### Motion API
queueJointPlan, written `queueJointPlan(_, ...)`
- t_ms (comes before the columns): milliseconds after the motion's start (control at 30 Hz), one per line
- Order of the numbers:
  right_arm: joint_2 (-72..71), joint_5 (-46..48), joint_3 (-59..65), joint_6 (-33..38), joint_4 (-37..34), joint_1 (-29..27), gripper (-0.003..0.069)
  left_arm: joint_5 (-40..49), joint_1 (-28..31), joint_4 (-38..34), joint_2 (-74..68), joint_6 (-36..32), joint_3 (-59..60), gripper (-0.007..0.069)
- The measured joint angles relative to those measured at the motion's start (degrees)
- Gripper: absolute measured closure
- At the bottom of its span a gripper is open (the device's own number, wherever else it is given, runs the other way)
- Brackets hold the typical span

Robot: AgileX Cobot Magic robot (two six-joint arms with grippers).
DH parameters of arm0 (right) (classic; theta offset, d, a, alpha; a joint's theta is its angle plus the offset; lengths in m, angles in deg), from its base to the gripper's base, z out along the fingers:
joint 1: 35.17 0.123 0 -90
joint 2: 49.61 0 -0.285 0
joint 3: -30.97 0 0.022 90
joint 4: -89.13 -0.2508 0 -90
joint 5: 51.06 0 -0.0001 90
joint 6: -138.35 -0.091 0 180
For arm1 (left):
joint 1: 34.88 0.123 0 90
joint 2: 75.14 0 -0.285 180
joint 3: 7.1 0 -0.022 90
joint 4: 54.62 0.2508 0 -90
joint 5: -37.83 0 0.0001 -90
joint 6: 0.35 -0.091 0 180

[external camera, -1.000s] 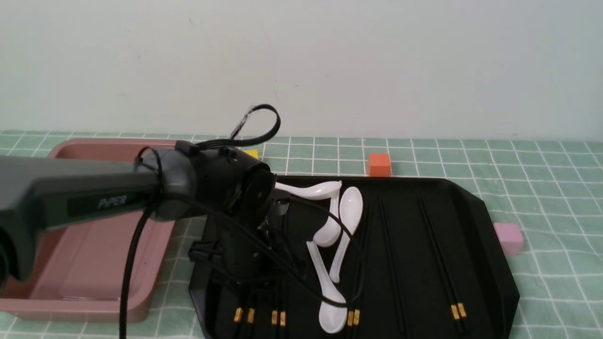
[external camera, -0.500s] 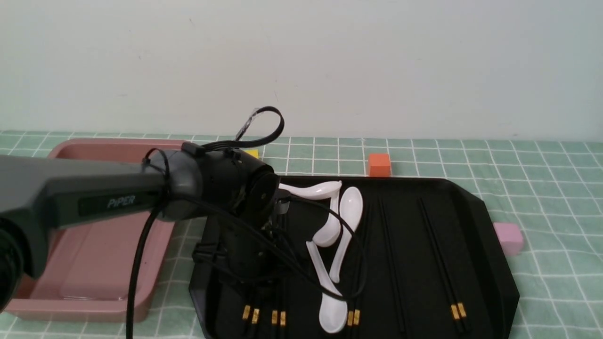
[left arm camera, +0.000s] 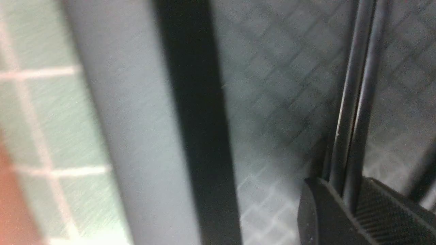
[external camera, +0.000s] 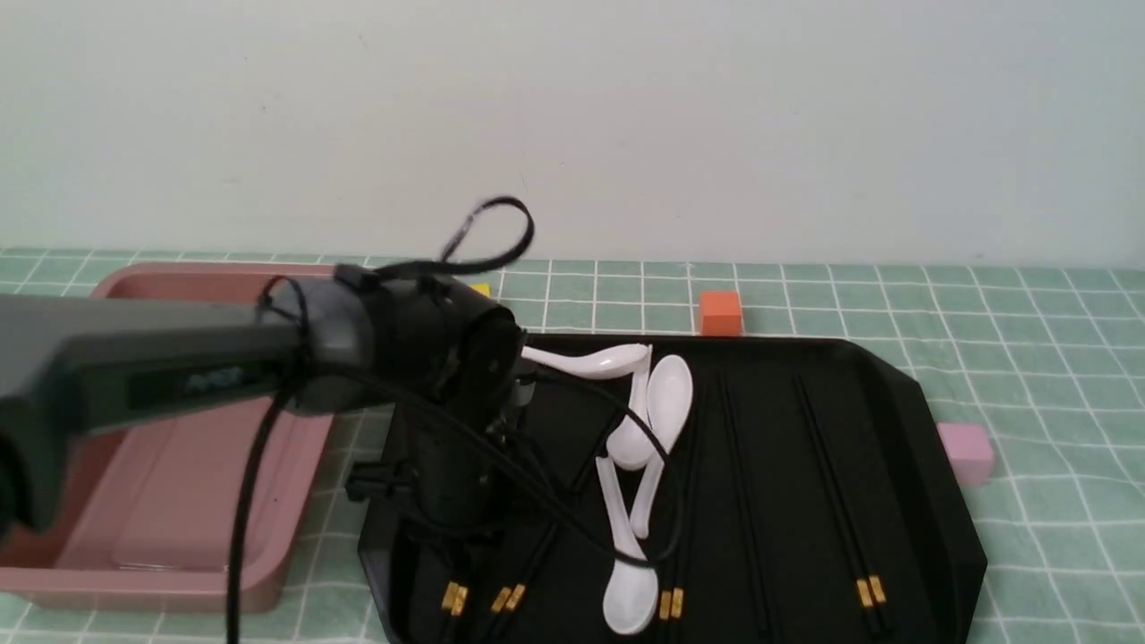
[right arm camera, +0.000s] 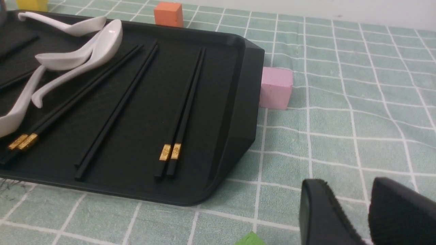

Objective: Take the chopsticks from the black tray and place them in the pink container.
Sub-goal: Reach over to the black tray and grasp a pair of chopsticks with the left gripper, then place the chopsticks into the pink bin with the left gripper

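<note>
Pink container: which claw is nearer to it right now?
Left. The left claw is over the black tray's left end, next to the pink container; the right claw hangs over the cloth past the tray's right near corner, farther away.

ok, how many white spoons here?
4, all on the black tray: far spoon by its back rim; two middle spoons, overlapping; near spoon at the front. Left arm may hide more.

Front cam fwd; wrist cams close; all share black tray [external camera: 894,465].

Four white spoons [external camera: 669,394], four gold-banded chopstick pairs [external camera: 869,590], one black tray [external camera: 787,501].
</note>
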State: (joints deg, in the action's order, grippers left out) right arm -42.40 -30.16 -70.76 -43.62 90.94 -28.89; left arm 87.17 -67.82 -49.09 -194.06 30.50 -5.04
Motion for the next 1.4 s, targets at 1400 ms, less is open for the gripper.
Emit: queueJointPlan(1400,0.0,0.0,0.0,0.0,0.0,0.0,0.0419,-4.1,35.3,-2.3,12.2,-13.9,10.4,0.0336)
